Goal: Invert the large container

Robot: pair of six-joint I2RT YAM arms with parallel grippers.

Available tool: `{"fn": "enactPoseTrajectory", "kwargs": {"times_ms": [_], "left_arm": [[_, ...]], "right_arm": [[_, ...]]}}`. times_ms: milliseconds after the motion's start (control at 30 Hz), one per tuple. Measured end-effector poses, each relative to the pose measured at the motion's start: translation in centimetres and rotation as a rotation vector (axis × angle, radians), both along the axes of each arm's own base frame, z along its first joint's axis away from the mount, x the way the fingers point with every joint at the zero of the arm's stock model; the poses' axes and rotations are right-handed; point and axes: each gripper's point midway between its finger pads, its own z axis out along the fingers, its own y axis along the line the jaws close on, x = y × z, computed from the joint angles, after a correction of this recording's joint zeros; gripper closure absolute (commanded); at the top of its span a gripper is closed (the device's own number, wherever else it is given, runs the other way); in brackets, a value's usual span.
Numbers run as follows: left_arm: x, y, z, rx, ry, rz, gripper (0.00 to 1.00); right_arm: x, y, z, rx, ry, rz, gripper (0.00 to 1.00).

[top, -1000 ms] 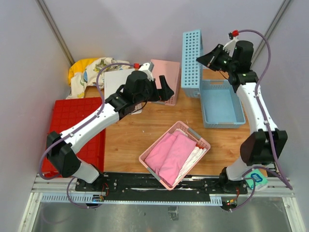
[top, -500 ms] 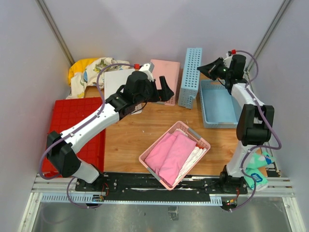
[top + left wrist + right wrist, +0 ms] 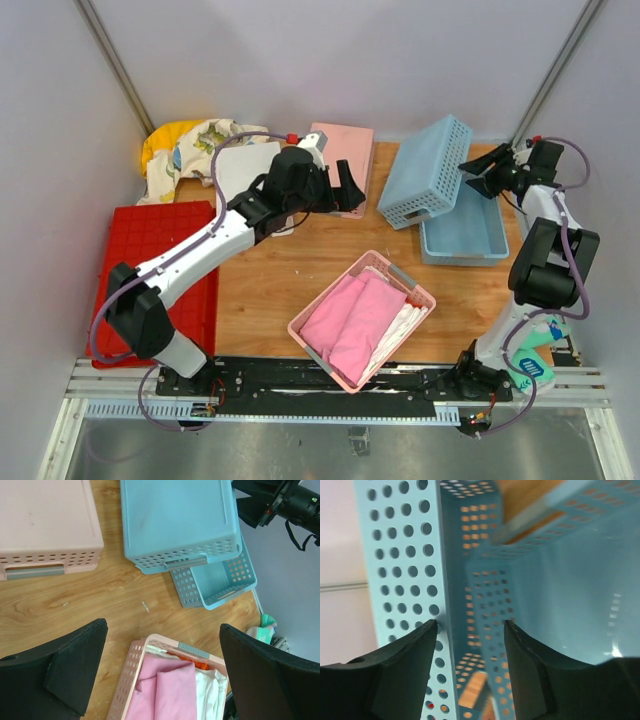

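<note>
1. The red bin [image 3: 150, 230] lies at the left edge of the table with its grid side up. The left arm passes over a part of it.
2. The left gripper [image 3: 345, 187] is spread wide and holds nothing. It hangs over the wood, well apart from the red bin.
3. The right gripper [image 3: 470, 625] has its jaws apart. The holed wall of a tilted light-blue basket [image 3: 425, 170] stands just beside one finger.

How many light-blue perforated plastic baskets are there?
2. One light-blue perforated plastic basket lies bottom-up, leaning on the second light-blue basket, which sits open side up, far right. None appear hidden.
</note>
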Motion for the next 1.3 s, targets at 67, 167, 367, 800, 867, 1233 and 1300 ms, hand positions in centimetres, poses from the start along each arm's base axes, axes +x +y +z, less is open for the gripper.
{"fn": "enactPoseTrajectory", "kwargs": {"times_ms": [67, 167, 367, 800, 867, 1233, 1300], "left_arm": [[0.2, -0.4, -0.4, 0.002, 0.009, -0.009, 0.01], [0.4, -0.9, -0.8, 0.005, 0.021, -0.023, 0.01], [0.6, -2.1, -1.8, 0.015, 0.043, -0.061, 0.01], [0.7, -5.5, -2.7, 0.034, 0.066, -0.156, 0.01], [0.7, -5.5, -2.8, 0.035, 0.068, -0.155, 0.01], [-0.1, -4.9, -4.2, 0.045, 0.088, -0.153, 0.01], [-0.3, -5.0, -4.5, 0.035, 0.095, -0.162, 0.01]], "right_arm": [[-1.1, -1.3, -1.5, -0.062, 0.063, -0.028, 0.37], [-2.9, -2.3, -2.6, -0.168, 0.142, -0.057, 0.31], [-6.6, -4.8, 0.3, -0.393, 0.167, -0.156, 0.30], [-13.0, 2.3, 6.0, -0.679, -0.025, -0.066, 0.31], [-13.7, 4.9, 4.4, -0.706, -0.006, 0.026, 0.31], [-17.9, 8.1, -4.3, -0.877, 0.213, 0.335, 0.45], [-17.5, 8.5, -5.5, -0.897, 0.242, 0.380, 0.51]]}}
